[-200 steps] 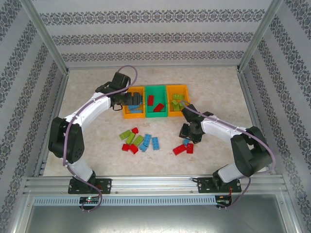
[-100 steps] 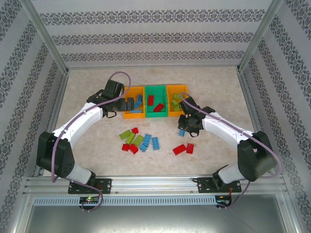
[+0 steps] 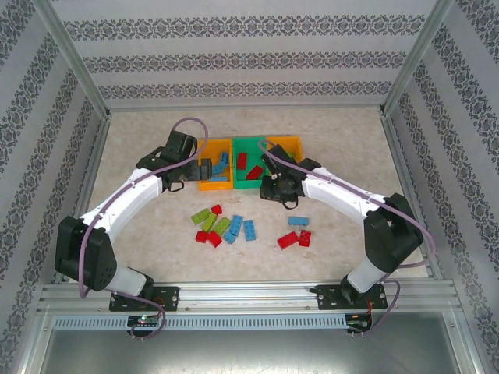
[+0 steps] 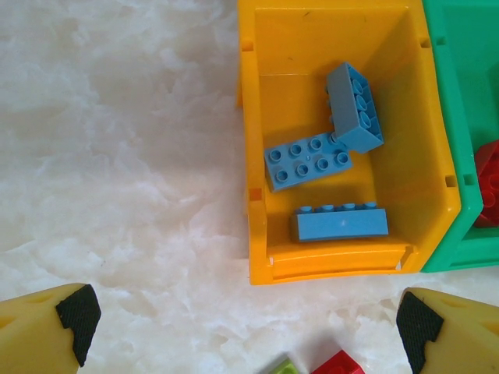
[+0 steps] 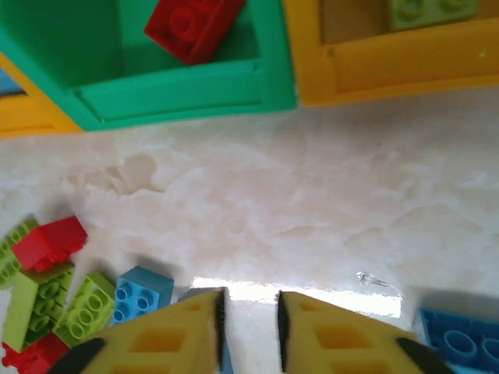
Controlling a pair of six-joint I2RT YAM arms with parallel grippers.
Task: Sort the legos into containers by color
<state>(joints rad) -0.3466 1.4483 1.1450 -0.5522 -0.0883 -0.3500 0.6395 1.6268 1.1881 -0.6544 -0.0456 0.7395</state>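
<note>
Orange bin (image 4: 343, 261) upper centre with three blue legos (image 4: 309, 162) inside, left gripper (image 4: 243, 323) gaping wide and empty along bottom edge, right gripper (image 5: 251, 300) nearly pinched, grip impossible to tell, loose legos (image 5: 86, 308) lower left.

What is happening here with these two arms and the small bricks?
Two robot arms are sorting toy bricks by colour into three bins. The left claw hangs wide open by an orange bin, which holds three blue bricks. The right claw, narrowly open and empty, sits before the green bin. Loose ones lie on the table.
</note>
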